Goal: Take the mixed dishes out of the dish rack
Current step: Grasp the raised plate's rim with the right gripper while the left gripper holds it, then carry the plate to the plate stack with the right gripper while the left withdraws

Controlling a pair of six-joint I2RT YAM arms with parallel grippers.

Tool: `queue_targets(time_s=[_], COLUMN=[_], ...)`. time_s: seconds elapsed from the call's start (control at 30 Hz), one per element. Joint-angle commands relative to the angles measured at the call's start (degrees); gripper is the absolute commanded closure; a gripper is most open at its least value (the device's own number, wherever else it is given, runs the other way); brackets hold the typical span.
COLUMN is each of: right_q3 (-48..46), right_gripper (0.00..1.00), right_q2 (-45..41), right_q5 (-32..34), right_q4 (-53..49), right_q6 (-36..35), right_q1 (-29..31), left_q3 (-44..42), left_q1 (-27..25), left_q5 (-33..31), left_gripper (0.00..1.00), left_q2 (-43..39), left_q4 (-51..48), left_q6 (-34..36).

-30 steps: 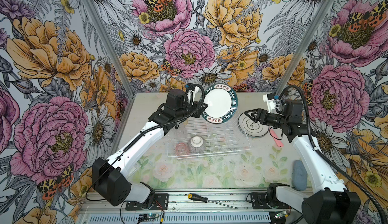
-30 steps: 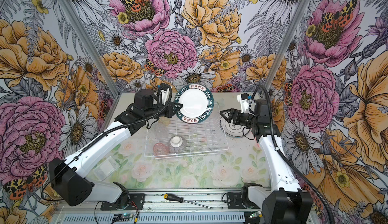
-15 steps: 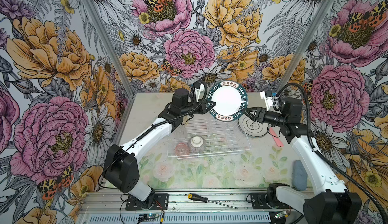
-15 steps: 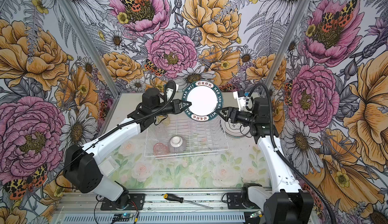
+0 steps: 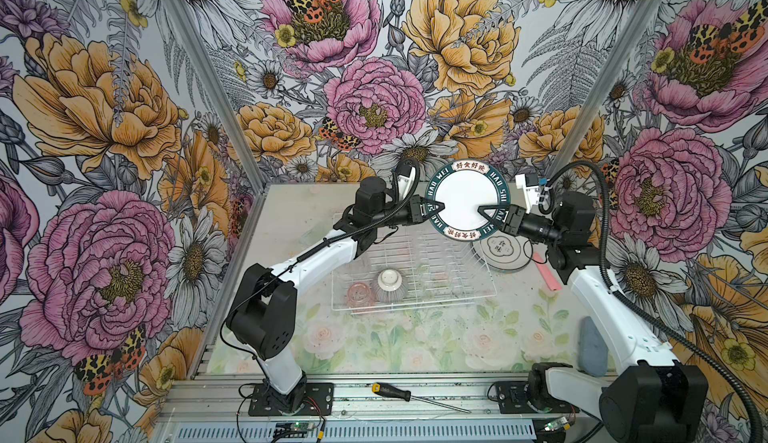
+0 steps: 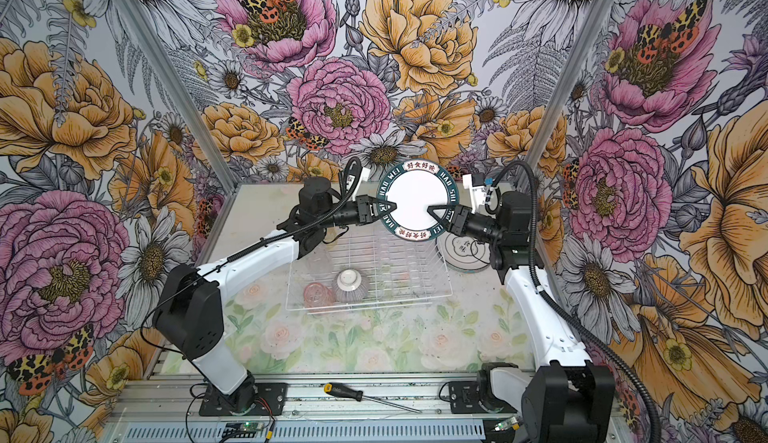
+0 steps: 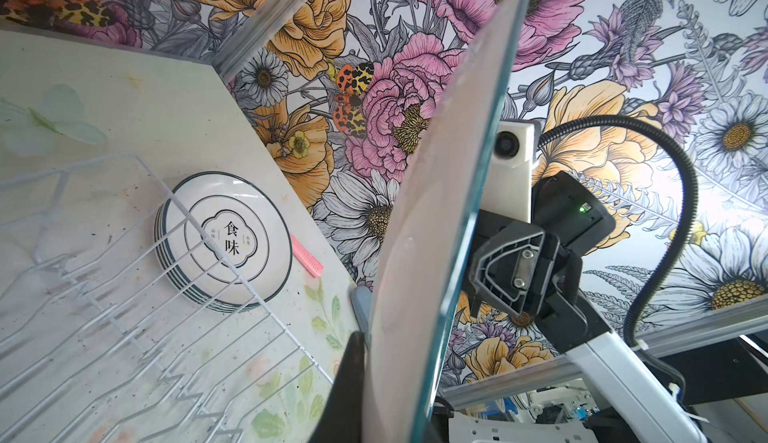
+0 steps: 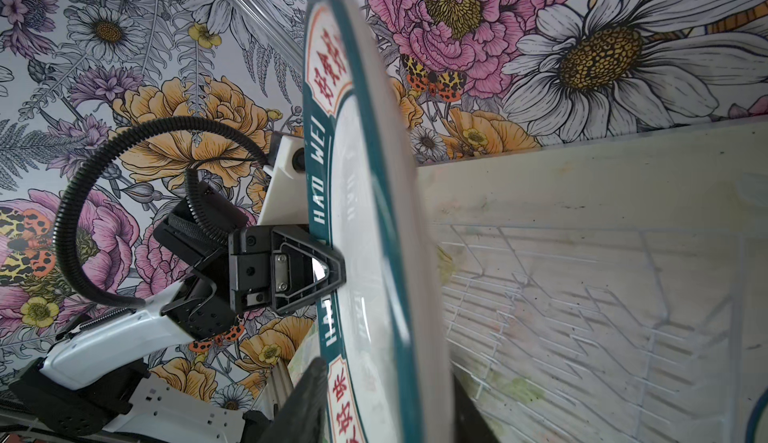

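i have one white plate (image 5: 463,196) with a dark green lettered rim up in the air, standing on edge with its face toward the top cameras, above the far side of the dish rack (image 5: 415,301) and touching none of its wires. the left gripper (image 5: 434,209) is clamped tight on the plate's left rim. the right gripper (image 5: 488,214) straddles the opposite rim, one finger across the white face and one behind. in the right wrist view both fingers sit close to the plate, but i cannot tell whether they are pressing on it. down in the rack, near its front left corner, the ribbed bowl (image 5: 391,285) lies upside down with its white foot up, and a pink tumbler (image 5: 360,294) stands just beside it on the left. a stack of plates (image 5: 503,250) rests face up on the table (image 5: 415,345), just off the rack's right side, with a pink strip (image 5: 547,277) lying near it. a screwdriver (image 5: 399,392) lies on the front rail between the two arm bases.
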Motion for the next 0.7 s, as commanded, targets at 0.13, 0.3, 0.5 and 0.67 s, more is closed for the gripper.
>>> queue_targets(time_s=[0.13, 0.3, 0.5, 0.67], right_q3=[-1.06, -0.55, -0.12, 0.89], right_gripper=[0.90, 1.00, 1.00, 1.00], right_q2=[1.92, 2.19, 1.60, 1.65], right_q5=[-0.63, 0.97, 3.20, 6.62], right_q4=[11.18, 9.25, 8.03, 2.22], right_q6=[7.25, 6.24, 6.05, 4.52], right_q1=[0.32, 0.09, -2.37, -8.16], left_q3=[2.28, 2.14, 2.08, -0.48], left_q1=[-0.47, -0.54, -0.54, 0.13], left_q5=[2.87, 0.24, -3.93, -9.94], left_gripper=[1.00, 0.83, 0.62, 0.62], left_q2=[0.12, -0.91, -3.76, -7.61], left_q4=[5.90, -1.10, -12.97, -21.94], left_q6=[-1.86, 3.13, 11.86, 18.37])
